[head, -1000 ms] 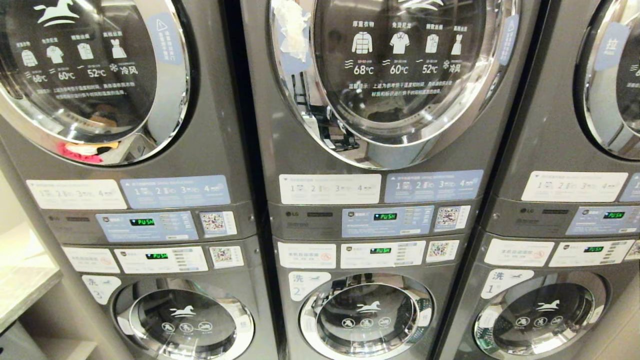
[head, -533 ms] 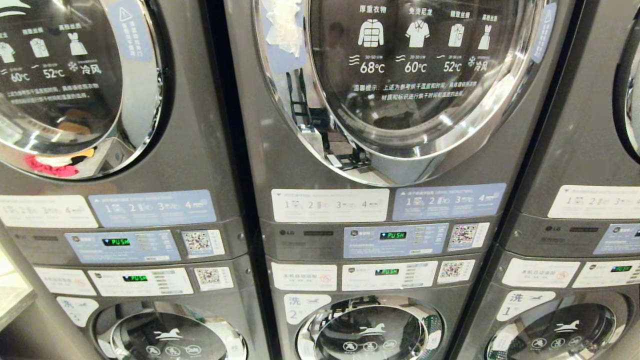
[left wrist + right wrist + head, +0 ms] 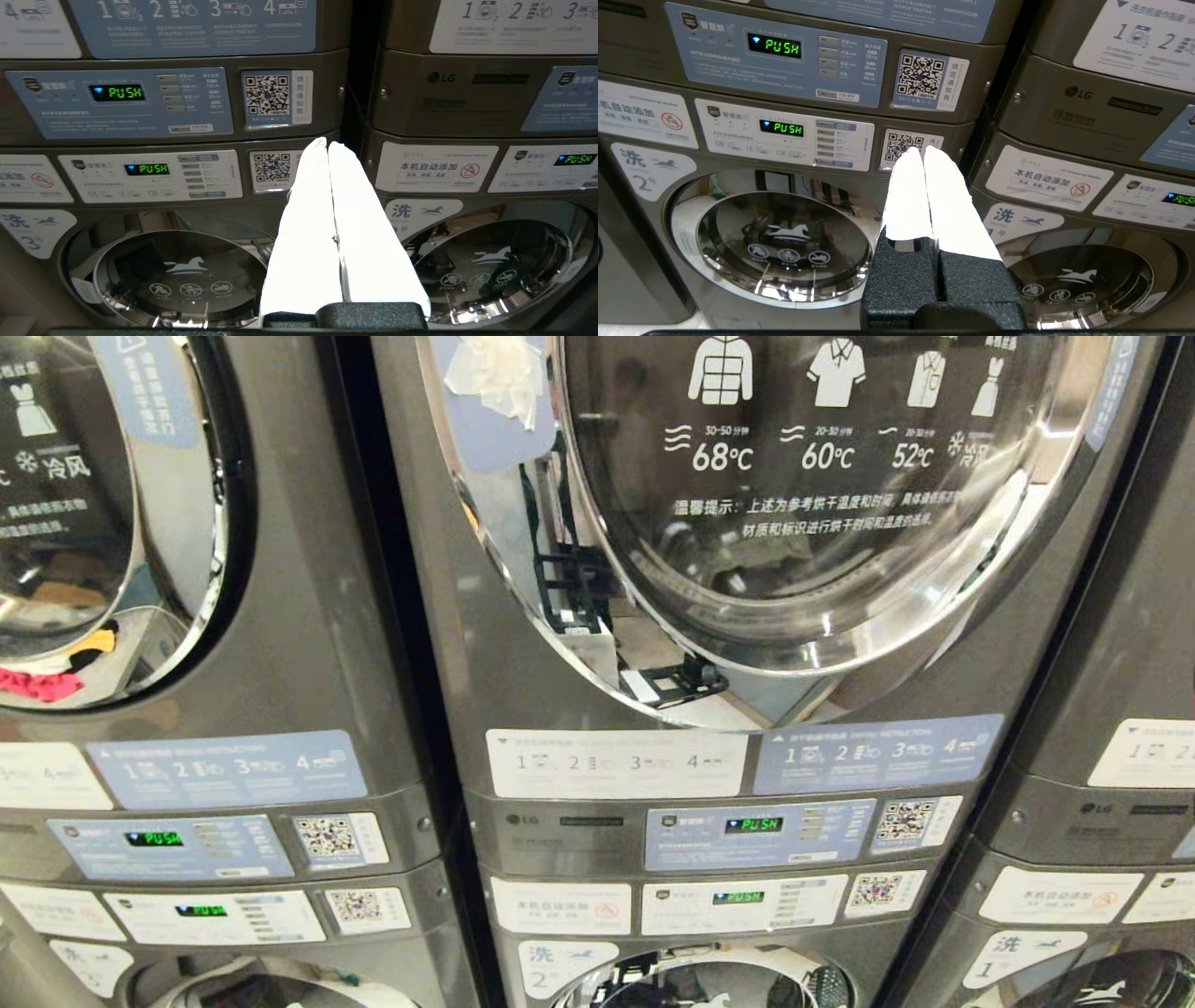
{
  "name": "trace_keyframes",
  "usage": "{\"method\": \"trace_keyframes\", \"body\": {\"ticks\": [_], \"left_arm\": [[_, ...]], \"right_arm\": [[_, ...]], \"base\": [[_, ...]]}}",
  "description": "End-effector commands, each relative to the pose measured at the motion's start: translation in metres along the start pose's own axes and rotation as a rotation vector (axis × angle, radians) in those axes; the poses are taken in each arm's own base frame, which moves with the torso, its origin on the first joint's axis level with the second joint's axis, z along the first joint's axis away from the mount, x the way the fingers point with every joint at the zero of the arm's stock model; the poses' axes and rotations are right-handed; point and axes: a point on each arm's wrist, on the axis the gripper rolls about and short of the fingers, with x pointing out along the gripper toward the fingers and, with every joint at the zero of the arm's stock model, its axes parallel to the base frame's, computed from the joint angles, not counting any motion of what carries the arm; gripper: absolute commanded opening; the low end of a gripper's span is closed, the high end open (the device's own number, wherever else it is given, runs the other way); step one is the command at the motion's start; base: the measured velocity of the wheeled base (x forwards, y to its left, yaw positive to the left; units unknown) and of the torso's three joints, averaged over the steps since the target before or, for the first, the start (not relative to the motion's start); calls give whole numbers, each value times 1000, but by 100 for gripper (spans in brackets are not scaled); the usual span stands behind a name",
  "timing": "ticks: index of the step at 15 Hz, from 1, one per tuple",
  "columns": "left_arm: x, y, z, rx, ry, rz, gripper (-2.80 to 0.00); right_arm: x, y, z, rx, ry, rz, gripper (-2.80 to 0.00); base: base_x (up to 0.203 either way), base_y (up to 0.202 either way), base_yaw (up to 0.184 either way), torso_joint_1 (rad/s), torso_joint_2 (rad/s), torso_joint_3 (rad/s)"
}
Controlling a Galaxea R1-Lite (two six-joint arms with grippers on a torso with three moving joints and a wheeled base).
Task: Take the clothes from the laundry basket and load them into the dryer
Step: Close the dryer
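Both tools pressed together, empty — left tool (image 3: 327,144) and right tool (image 3: 923,149) point at the dryer (image 3: 709,616) stack's lower panels.

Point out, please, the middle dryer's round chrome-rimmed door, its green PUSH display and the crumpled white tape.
Round chrome-rimmed door (image 3: 822,523), head view, dark glass.
Green PUSH display (image 3: 758,824), head view, lit letters.
Crumpled white tape (image 3: 495,373), head view, its middle.

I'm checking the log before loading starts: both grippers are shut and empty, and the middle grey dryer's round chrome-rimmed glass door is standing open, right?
Not quite. The middle grey dryer's round chrome-rimmed glass door is closed, as the head view shows. The rest holds: the left gripper and the right gripper are both shut and empty, seen in their wrist views.
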Motion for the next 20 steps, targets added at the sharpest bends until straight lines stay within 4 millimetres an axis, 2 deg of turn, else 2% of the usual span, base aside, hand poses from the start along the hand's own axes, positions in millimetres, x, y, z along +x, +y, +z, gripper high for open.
{"method": "trace_keyframes", "body": {"ticks": [1, 4, 6, 8, 10, 11, 13, 16, 18, 19, 20], "left_arm": [[0, 0, 0, -4, 1, 2, -280], [0, 0, 0, 2, -3, 0, -280], [-4, -1, 16, 108, -79, -35, -280], [-22, -5, 60, 171, -245, -240, -280], [-38, -9, 105, 213, -318, -463, -280], [-31, -10, 121, 206, -278, -530, -280], [-2, -11, 150, 177, -174, -597, -280], [67, -11, 194, 152, -92, -640, -280], [110, -13, 218, 167, -127, -667, -280], [122, -15, 237, 189, -192, -693, -280], [126, -21, 249, 201, -244, -737, -280]], "right_arm": [[0, 0, 0, -2, 2, 1, -280], [0, 0, 0, -2, 2, 1, -280], [0, 0, 0, -2, 2, 1, -280], [0, 0, 0, -3, 2, 1, -280], [0, 0, 0, -6, 2, 1, -280], [0, 0, 0, -5, 2, 1, -280], [0, 0, 0, -5, 2, 1, -280], [0, 0, 0, -5, 0, 1, -280], [0, 0, 0, -5, 0, 1, -280], [0, 0, 0, -5, 0, 0, -280], [0, 0, 0, -5, 0, 1, -280]], "base": [[0, 0, 0, 0, 0, 0], [0, 0, 0, 0, 0, 0], [0, 0, 0, 0, 0, 0], [0, 0, 0, 0, 0, 0], [0, 0, 0, 0, 0, 0], [0, 0, 0, 0, 0, 0], [0, 0, 0, 0, 0, 0], [0, 0, 0, 0, 0, 0], [0, 0, 0, 0, 0, 0], [0, 0, 0, 0, 0, 0], [0, 0, 0, 0, 0, 0]]}}
